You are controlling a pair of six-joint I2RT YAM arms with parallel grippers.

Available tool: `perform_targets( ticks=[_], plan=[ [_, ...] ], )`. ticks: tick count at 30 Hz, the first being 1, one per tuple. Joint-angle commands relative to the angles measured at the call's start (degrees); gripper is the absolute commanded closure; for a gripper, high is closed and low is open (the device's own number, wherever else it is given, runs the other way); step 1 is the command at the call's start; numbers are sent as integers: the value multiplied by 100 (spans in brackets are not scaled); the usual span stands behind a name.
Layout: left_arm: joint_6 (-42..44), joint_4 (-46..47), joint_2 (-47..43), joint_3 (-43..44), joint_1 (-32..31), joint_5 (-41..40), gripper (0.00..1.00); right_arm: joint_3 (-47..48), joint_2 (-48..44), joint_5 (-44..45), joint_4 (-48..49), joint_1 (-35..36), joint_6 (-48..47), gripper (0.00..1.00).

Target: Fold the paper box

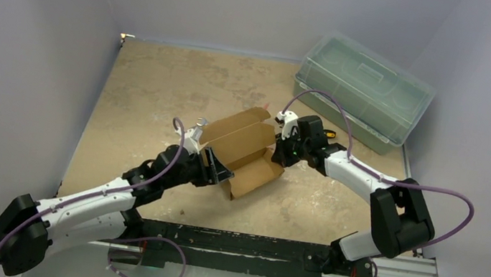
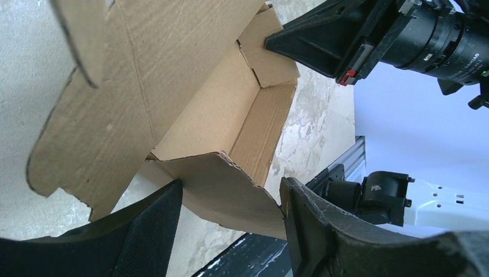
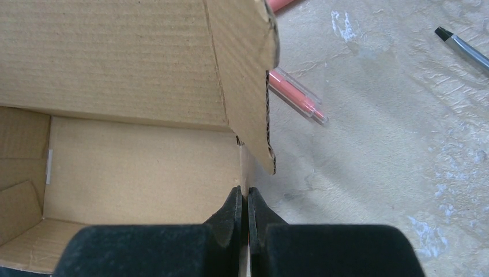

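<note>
**Cardboard box half-raised between two sets of fingers**

Cardboard is sitting in the gap between the left fingers (image 2: 230,184), which are standing well apart. It is a ragged-edged flap of the paper box (image 1: 247,149), and neither finger is clamping it. Just beyond that flap the box's trough is opening up, with one long wall rising past these fingers and a wide tabbed panel tilting over to their left.

At the far end of the trough the right fingers (image 3: 248,199) are pressing together on the thin edge of the box's end wall. The box floor is spreading out to their left, and a tall panel is leaning over ahead of them. The box is resting on the bench (image 1: 163,83) between the two sets of fingers.

Ahead and to the right of the right fingers, a pink pen (image 3: 294,95) is lying on the bench just beside the box's corner flap. A grey pen (image 3: 464,46) is lying farther off to the right. Well beyond the right fingers, a green lidded bin (image 1: 362,90) is sitting at the bench's far corner.
</note>
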Motion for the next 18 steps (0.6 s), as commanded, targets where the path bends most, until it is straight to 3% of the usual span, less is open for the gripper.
perform_targets(
  ticks=[1, 6, 18],
  plan=[
    [-225, -145, 85, 43, 6, 4, 37, 250, 40, -155, 21, 66, -12, 99],
    [-524, -355, 371, 213, -13, 113, 36, 259, 48, -91, 17, 88, -10, 99],
    [-785, -678, 87, 360, -15, 78, 33, 276, 75, -70, 6, 93, -12, 99]
  ],
)
